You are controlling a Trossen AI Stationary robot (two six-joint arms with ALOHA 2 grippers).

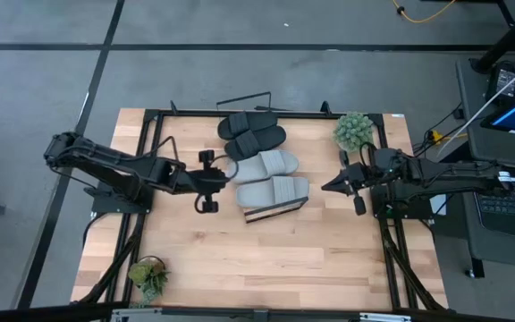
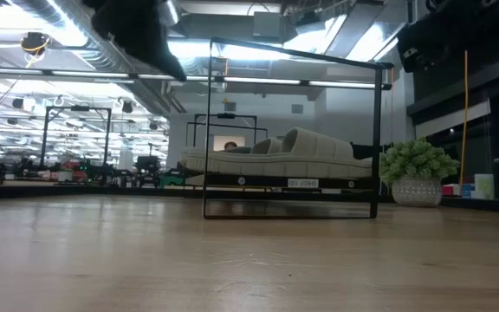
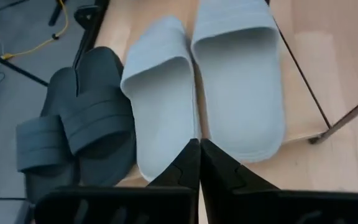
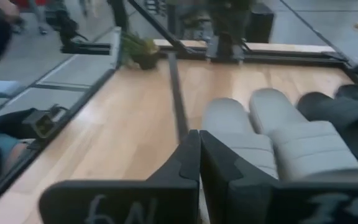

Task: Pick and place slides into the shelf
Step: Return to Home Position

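Slides (image 1: 266, 166) — two matte black rubber ones (image 1: 256, 141), two light grey (image 1: 274, 191) — lie side by side on the slanted light-wood shelf (image 1: 274, 212), long ways arm to arm. Grey toes face the right arm, black toes the left. Left gripper (image 3: 199, 149) and right gripper (image 4: 199, 142) hang at either end, fingers pressed together.

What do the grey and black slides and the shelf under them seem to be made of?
The grey slides look like soft moulded rubber or foam: matte, one-piece, rounded edges. The black slides seem the same material, matte, with ribbed straps. The shelf looks like light wood, with faint grain, in a thin black frame, probably metal wire.
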